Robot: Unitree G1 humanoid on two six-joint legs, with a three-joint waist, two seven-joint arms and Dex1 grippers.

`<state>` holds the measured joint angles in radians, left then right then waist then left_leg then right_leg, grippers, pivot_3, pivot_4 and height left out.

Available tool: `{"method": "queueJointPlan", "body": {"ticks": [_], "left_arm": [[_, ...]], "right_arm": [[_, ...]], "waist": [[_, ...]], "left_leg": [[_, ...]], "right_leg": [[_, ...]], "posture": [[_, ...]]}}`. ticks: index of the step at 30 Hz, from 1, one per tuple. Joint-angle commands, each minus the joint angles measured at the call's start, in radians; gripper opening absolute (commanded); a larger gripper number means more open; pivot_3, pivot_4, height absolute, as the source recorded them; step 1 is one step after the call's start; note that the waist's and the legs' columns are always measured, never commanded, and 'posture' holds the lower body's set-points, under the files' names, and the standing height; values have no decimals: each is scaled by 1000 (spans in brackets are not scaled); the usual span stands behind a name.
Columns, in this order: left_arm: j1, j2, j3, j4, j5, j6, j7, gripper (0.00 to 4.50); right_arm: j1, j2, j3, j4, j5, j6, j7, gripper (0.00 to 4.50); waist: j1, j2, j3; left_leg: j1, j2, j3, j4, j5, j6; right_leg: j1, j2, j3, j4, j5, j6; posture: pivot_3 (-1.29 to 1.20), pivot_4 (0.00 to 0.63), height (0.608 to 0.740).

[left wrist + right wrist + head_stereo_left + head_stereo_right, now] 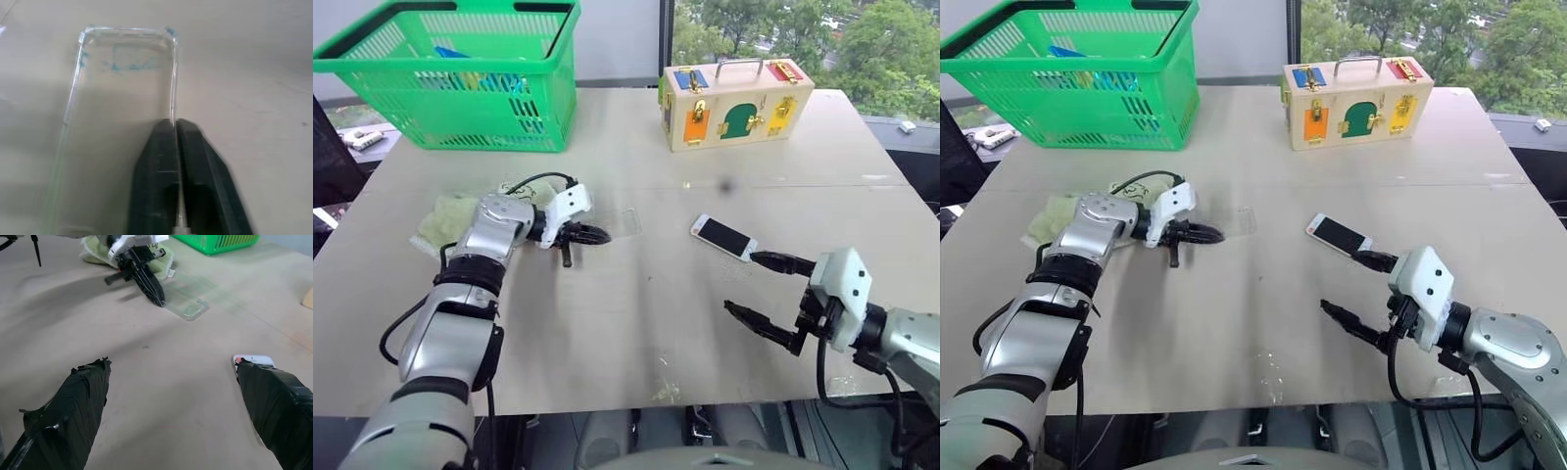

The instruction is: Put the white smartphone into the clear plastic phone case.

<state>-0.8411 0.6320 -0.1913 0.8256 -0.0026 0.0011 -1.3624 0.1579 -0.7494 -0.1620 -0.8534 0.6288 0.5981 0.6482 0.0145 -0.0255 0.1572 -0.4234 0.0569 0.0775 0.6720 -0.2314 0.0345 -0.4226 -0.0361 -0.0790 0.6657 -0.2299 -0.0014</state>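
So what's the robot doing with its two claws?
Its left gripper is pinched shut on one long edge of the clear plastic phone case, which lies on the table. Its right gripper is wide open, one fingertip close to the white smartphone, which lies flat with nothing holding it. The phone isn't in the case yet.

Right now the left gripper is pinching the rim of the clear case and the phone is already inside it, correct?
Not quite: the left gripper does pinch the clear case, but the left wrist view shows the case empty. The phone lies apart on the table.
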Motion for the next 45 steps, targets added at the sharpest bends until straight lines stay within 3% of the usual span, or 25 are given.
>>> {"method": "queueJointPlan", "body": {"ticks": [1, 5, 10, 20, 23, 24, 25, 31, 36, 39, 45], "left_arm": [[93, 30, 7, -173, -65, -3, -122, 61], [219, 78, 3, -447, -142, 78, -206, 61], [306, 55, -25, -680, -172, 204, -157, 61], [348, 36, -60, -770, -150, 277, -45, 61], [347, 41, -60, -770, -163, 284, -54, 901], [346, 43, -58, -766, -162, 279, -56, 1480], [345, 45, -52, -762, -163, 275, -53, 1760], [392, 87, 35, -817, -267, 346, -57, 4408], [487, 79, 142, -937, -391, 442, 21, 4408], [551, -7, 229, -976, -440, 354, 117, 4408], [675, 17, 300, -1064, -540, 368, 95, 4408]], "right_arm": [[7, 9, 7, -40, -12, -29, -7, 4500], [21, 13, 7, -28, -10, -33, 0, 4500], [27, 13, 26, -3, -34, -50, 14, 4500], [18, 29, 44, 8, -90, -37, -39, 4500], [-11, 43, 62, 15, -91, -8, -66, 4500], [-20, 44, 69, 18, -95, -3, -70, 4500], [-30, 44, 78, 20, -99, 1, -73, 4500], [-174, 49, 135, 166, -143, 136, -136, 4500], [-323, 78, 214, 338, -209, 121, -119, 4500], [-409, 106, 275, 449, -267, 97, -115, 4500], [-581, 161, 368, 705, -332, 80, -33, 4500]], "waist": [[-4, 0, 0], [-2, 0, 0], [6, 0, 0], [0, 0, 0], [0, 0, 0], [0, 0, 0], [0, 0, 0], [-3, 0, 0], [-3, 1, 1], [0, 1, 1], [-7, 2, 1]], "left_leg": [[1, 1, 1, -1, 0, 0], [1, 1, 2, -2, 0, 0], [1, 1, 1, -1, 0, 0], [6, 0, 2, -2, 0, 0], [6, 0, 3, -3, 0, 0], [6, 1, 3, -3, 0, 0], [6, 0, 3, -3, 0, 0], [6, 1, 3, -3, 0, 0], [6, 1, 4, -4, 0, 0], [6, 1, 4, -4, 0, 0], [6, 1, 5, -4, 0, 0]], "right_leg": [[0, 0, 2, 0, 0, 0], [0, -1, 3, -1, 0, 0], [1, -1, 2, -1, 0, 0], [4, 0, 4, -1, -1, -2], [4, 0, 4, -1, -2, -3], [4, 0, 4, -2, -2, -3], [4, 0, 5, -2, -2, -3], [4, -1, 5, -2, -2, -3], [3, -1, 6, -2, -2, -3], [3, -1, 6, -2, -2, -2], [3, -1, 6, -2, -1, -1]], "posture": [[0, 150, 740], [0, 150, 740], [0, 150, 740], [0, 150, 740], [0, 150, 740], [0, 150, 740], [0, 150, 740], [0, 150, 740], [0, 150, 740], [0, 150, 740], [0, 150, 740]]}}
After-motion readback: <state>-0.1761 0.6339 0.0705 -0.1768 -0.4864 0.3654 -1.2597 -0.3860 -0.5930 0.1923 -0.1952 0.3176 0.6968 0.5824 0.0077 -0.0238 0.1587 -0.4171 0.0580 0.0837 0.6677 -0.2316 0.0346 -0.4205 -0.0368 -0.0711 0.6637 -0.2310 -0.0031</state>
